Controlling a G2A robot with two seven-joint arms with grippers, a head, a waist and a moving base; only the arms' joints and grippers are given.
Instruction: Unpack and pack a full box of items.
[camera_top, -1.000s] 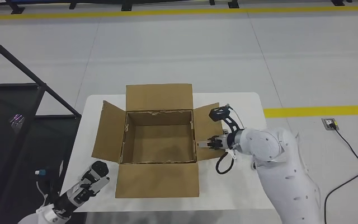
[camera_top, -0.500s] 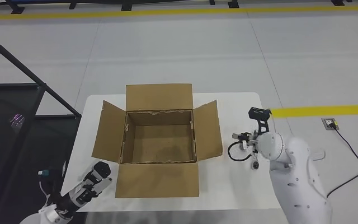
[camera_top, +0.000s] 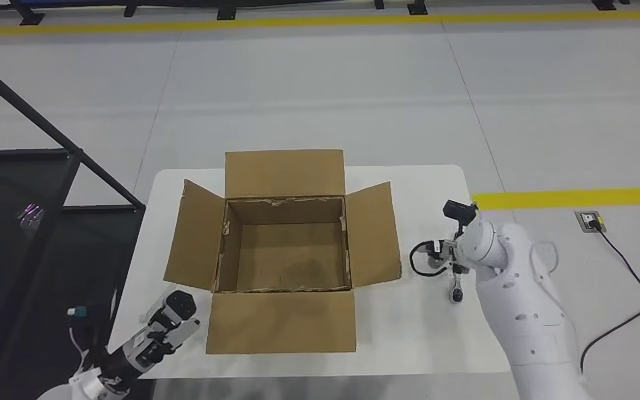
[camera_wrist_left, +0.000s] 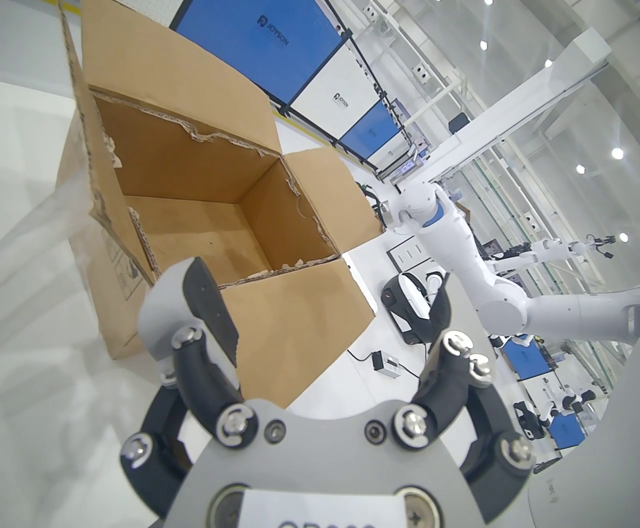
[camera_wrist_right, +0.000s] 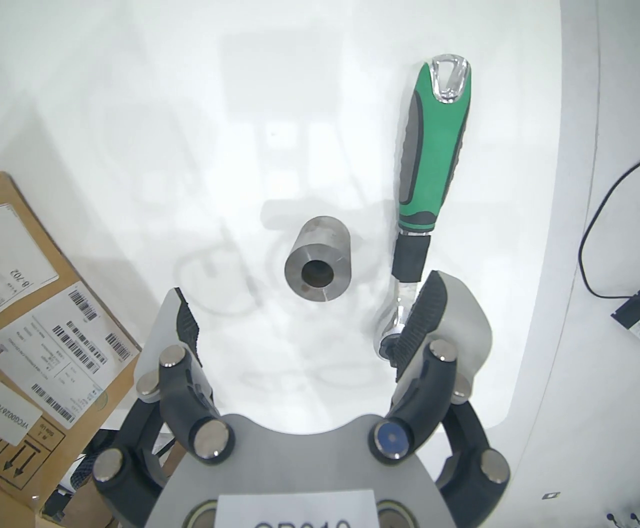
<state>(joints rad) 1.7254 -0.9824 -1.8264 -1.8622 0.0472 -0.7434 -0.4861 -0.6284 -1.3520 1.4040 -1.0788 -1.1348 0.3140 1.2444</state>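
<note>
An open, empty cardboard box (camera_top: 285, 255) stands in the middle of the white table (camera_top: 420, 320), with all its flaps folded out. My right gripper (camera_wrist_right: 307, 305) hangs open over the table to the right of the box (camera_wrist_right: 50, 325). A short steel cylinder (camera_wrist_right: 318, 265) lies on the table just ahead of its fingers, touching neither. A ratchet wrench with a green handle (camera_wrist_right: 432, 145) lies beside the cylinder, its head next to one fingertip. In the top view the right gripper (camera_top: 428, 257) is beside the box's right flap. My left gripper (camera_wrist_left: 320, 290) is open and holds nothing, at the table's front left corner (camera_top: 178, 305), facing the box (camera_wrist_left: 200, 200).
A dark frame and platform (camera_top: 40, 230) stand off the table's left side. A power socket and cable (camera_top: 590, 222) lie on the floor to the right. Bare table runs along the front edge and to the right of the box.
My right gripper swung from the box's right edge out over the table to the right of the flap. My left gripper stayed at the table's front left corner.
</note>
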